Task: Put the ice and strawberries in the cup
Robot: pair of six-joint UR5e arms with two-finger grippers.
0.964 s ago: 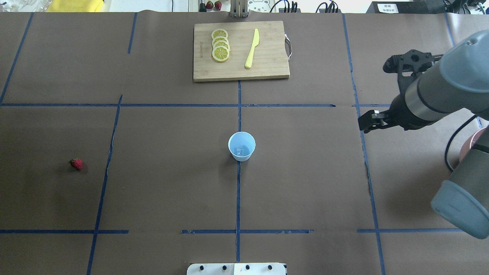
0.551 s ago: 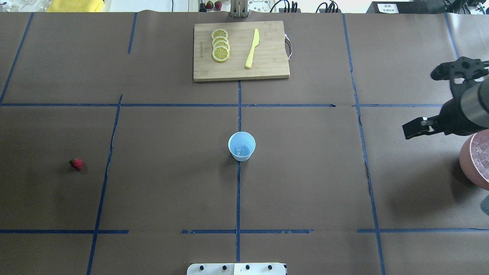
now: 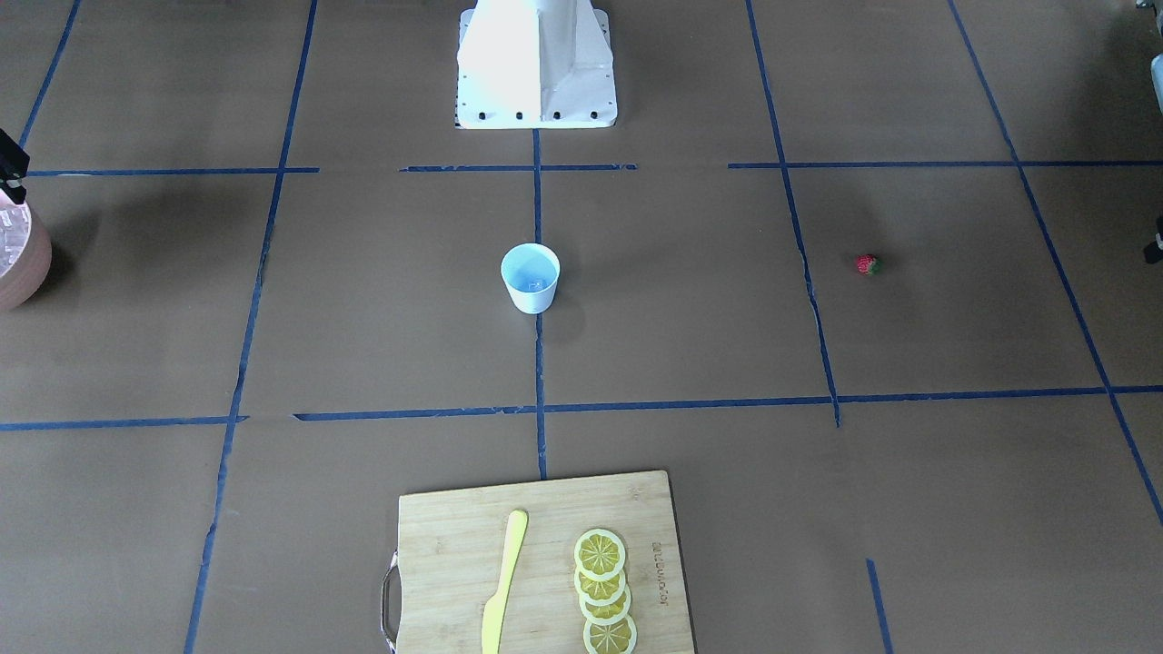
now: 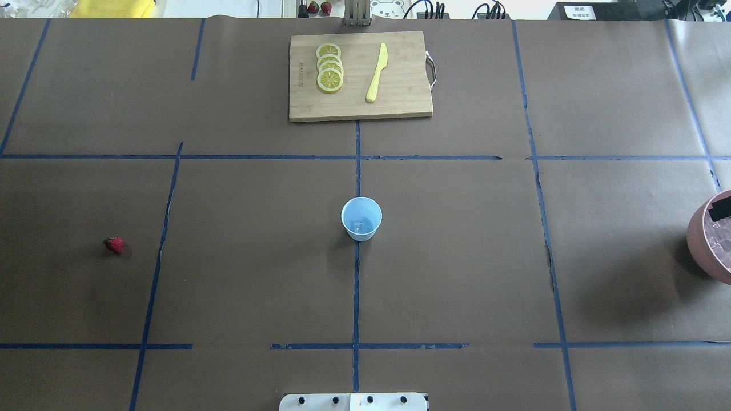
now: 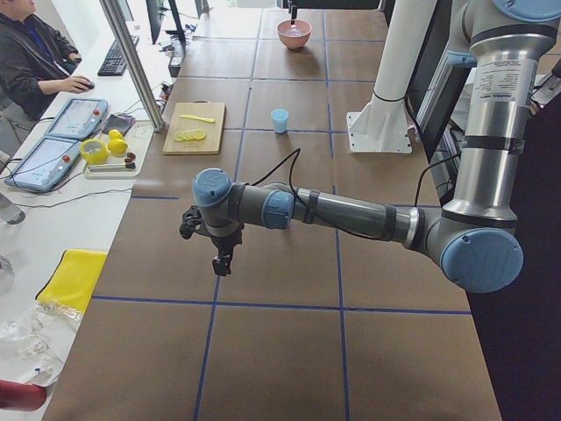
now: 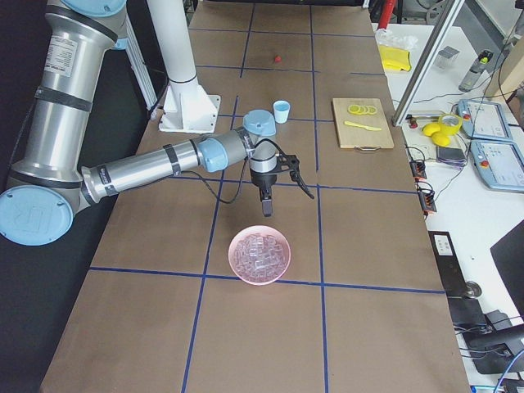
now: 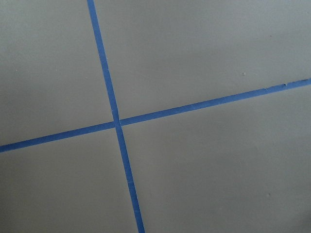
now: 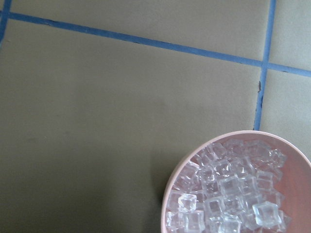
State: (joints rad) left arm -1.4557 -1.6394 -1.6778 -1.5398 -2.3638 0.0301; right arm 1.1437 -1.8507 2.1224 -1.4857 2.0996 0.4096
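While the cup (image 4: 361, 218) on the bench (image 4: 240, 274) holds one cube (image 4: 358, 227) and the strawberry (image 4: 114, 245) lies well apart, the right pincer (image 6: 264, 211), released or clenched I cannot tell, hangs by the bowl (image 8: 243, 133) of ice (image 8: 228, 194), and must next, I judge, descend onto a cube.

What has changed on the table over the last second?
The right gripper pulled back rightward off the open table and now hangs by the pink bowl of ice. No grasp or release shows. The cup, strawberry and cutting board stayed put.
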